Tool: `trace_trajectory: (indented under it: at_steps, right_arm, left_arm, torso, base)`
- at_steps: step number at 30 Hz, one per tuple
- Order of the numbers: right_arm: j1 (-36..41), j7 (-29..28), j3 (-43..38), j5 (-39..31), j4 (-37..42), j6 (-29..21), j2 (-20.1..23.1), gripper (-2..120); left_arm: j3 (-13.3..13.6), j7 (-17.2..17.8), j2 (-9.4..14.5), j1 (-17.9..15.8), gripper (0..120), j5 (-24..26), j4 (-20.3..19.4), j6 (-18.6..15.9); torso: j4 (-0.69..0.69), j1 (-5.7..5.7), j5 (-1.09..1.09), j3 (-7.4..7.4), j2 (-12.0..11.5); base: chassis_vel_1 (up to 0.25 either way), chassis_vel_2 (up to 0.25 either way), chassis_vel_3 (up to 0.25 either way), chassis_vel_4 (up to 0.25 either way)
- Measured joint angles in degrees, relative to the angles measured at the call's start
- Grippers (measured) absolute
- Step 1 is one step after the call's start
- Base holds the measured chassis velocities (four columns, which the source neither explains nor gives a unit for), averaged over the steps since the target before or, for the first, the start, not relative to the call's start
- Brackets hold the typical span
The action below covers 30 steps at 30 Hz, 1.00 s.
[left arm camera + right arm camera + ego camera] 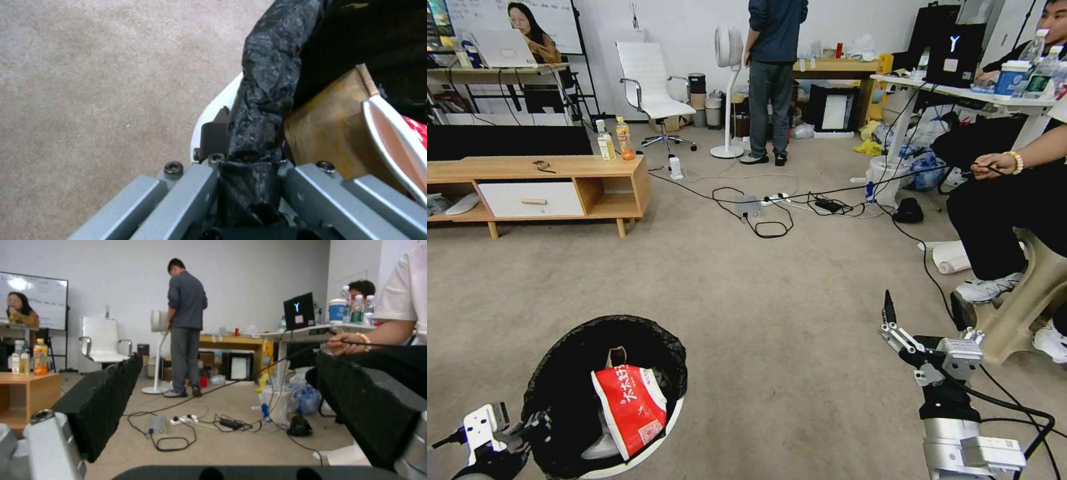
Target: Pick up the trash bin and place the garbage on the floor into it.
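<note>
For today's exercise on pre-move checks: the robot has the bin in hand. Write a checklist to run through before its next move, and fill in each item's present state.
1. Left gripper clamped on the rim of the round white plastic trash bin with the crinkled black bag: ok.
2. Bin mouth facing up: ok.
3. Red-and-white packet inside the bin: ok, though it stands up to about rim height.
4. Brown cardboard tray inside the bin: ok.
5. Right gripper open and holding nothing, over the carpet: ok.
6. Beige carpet ahead free of litter: ok nearby; black cables lie farther off.
</note>
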State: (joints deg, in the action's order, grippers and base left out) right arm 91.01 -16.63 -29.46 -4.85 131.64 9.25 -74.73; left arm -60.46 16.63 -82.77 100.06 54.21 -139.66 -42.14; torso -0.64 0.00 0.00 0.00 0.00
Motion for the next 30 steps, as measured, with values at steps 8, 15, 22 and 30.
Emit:
trace_trajectory:
  at_steps: [8,15,22,30]
  right_arm:
    - [-0.03,0.13,0.41,0.06,-0.34,0.18,0.09,99]
    - [-0.20,0.16,0.46,0.15,-0.78,0.51,0.33,99]
    - [-0.23,0.16,0.59,0.32,-1.15,0.89,0.38,99]
    - [-0.29,0.10,0.57,0.77,-1.59,1.52,0.42,99]
  left_arm:
    - [-0.30,0.10,-0.31,0.32,1,0.14,-0.41,0.00]
    - [-0.34,0.11,-0.87,0.57,1,-0.09,-0.50,0.01]
    - [-0.46,0.08,-1.12,0.68,1,-0.25,-0.55,0.01]
    - [-0.39,0.01,-1.55,0.85,1,-0.74,-0.55,0.01]
  torso:
    - [0.00,0.00,0.00,0.00,0.00]
    - [0.01,0.00,0.00,0.00,0.00]
    - [0.00,0.00,0.00,0.00,0.00]
    - [0.00,0.00,0.00,0.00,0.00]
  base:
    - [0.000,0.000,0.000,0.000]
    - [0.032,0.035,0.029,0.033]
    - [0.091,0.078,0.075,0.090]
    - [0.085,0.094,0.089,0.092]
